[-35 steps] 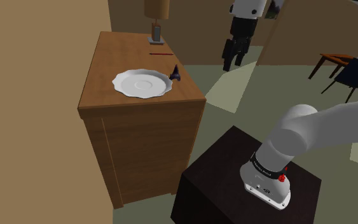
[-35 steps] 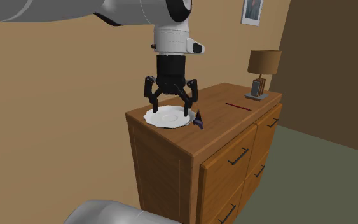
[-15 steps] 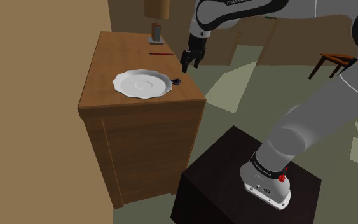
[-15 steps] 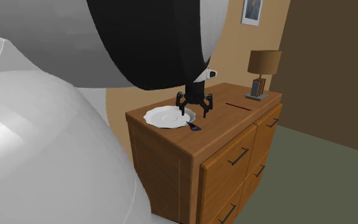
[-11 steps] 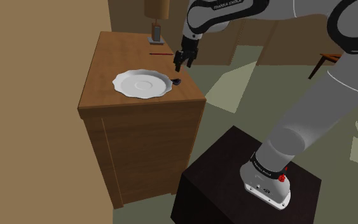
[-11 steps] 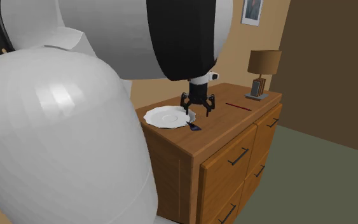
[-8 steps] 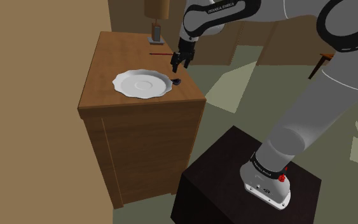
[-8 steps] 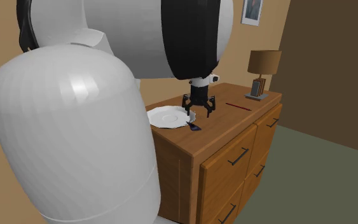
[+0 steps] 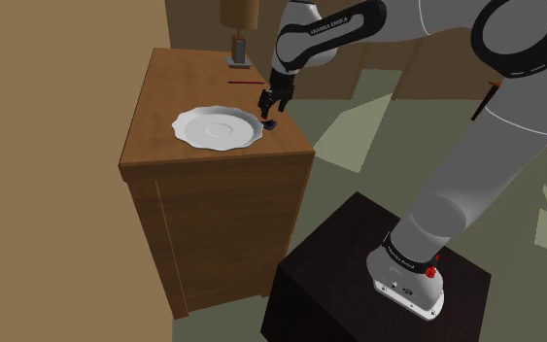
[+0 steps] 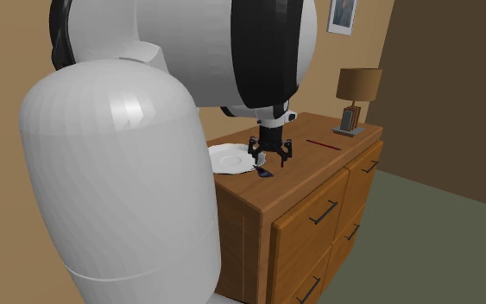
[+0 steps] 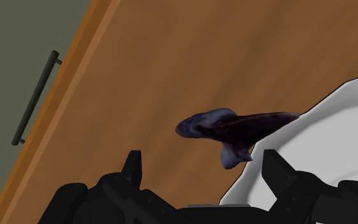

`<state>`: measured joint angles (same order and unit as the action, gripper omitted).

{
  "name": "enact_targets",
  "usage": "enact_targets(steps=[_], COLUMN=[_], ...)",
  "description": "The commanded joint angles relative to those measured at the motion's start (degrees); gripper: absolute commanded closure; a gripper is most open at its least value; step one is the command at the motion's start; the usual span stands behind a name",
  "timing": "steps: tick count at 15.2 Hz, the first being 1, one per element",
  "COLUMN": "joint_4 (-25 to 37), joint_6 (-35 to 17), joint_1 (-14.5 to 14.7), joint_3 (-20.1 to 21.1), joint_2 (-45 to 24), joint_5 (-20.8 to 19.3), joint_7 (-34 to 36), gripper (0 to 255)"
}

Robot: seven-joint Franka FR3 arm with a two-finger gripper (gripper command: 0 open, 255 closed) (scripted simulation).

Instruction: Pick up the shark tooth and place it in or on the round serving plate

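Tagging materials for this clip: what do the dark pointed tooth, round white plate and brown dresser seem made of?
Dark purple-brown shark tooth: smooth, faintly glossy, maybe stone or fossil; unclear.
Round white scalloped plate: plain white, possibly ceramic; no texture confirms it.
Brown dresser: wood, grain streaks show.

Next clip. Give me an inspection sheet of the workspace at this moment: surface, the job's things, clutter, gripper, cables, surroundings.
Surface: wooden dresser top, with drawers with dark handles below.
Job's things: dark shark tooth lies mostly on the wood, one end reaching the rim of the white plate.
Clutter: lamp; thin red stick.
Gripper: gripper open, low over the tooth, one finger on each side, not touching it.
Cables: nothing seen.
Surroundings: tan wall, framed picture, green floor.
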<state>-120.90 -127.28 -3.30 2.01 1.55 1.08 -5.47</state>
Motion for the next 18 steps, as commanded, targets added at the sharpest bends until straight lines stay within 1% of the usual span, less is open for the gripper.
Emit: enact_targets(steps=[1,6,7,16,17,18], joint_4=[-0.1,-0.1,-0.1,-0.1,-0.1,0.7], joint_6=[-0.2,-0.2,-0.2,-0.2,-0.2,3.4], joint_1=[0.0,0.0,0.0,0.0,0.0,0.4], joint_3=[0.0,0.0,0.0,0.0,0.0,0.8], joint_2=[-0.1,-0.1,-0.1,-0.1,-0.1,0.5], joint_5=[0.0,0.0,0.0,0.0,0.0,-1.8], joint_7=[0.0,0.0,0.0,0.0,0.0,13.4], gripper=[0,0,255,255,0,0])
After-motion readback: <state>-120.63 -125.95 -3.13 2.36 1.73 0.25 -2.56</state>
